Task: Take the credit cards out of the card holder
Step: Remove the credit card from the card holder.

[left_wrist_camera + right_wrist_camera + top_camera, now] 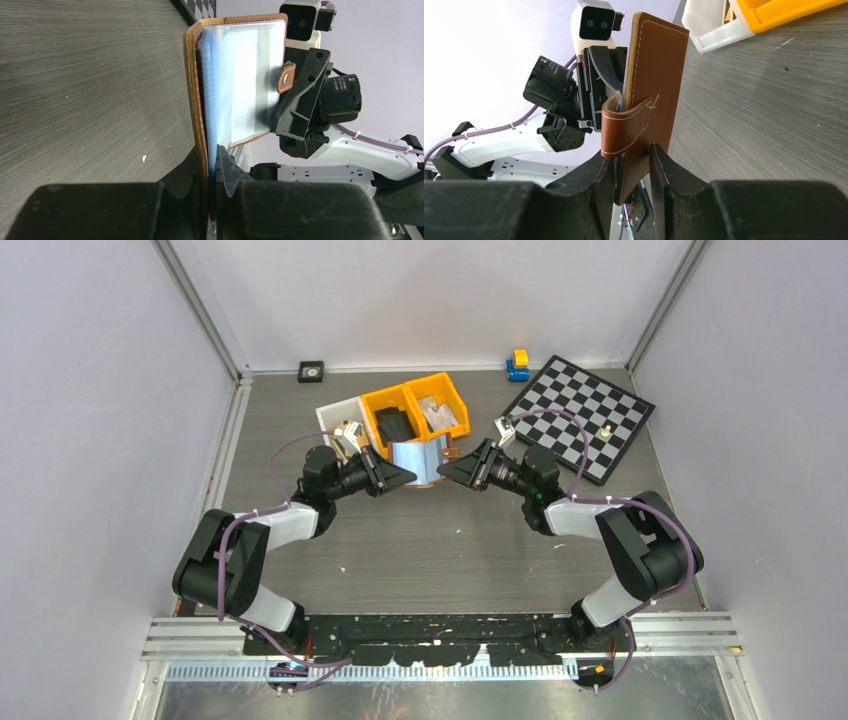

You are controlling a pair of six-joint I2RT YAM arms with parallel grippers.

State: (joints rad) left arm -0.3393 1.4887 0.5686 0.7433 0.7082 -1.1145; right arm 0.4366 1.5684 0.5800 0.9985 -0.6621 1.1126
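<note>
One reddish-brown leather folding card holder (192, 100), spread open between both hands to expose its pale blue sleeves (212, 90): left gripper (212, 162) clamped on one cover, right gripper (633, 162) straddling the strap-side cover, grip uncertain; credit cards not distinguishable.

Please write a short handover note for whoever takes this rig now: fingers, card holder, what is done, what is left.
Left gripper: fingers shut on one cover of the card holder, held open between the arms.
Right gripper: fingers on both sides of the other cover; grip unclear.
Done: holder opened.
Left to do: pull out the credit cards; none clearly visible in the sleeves.
</note>
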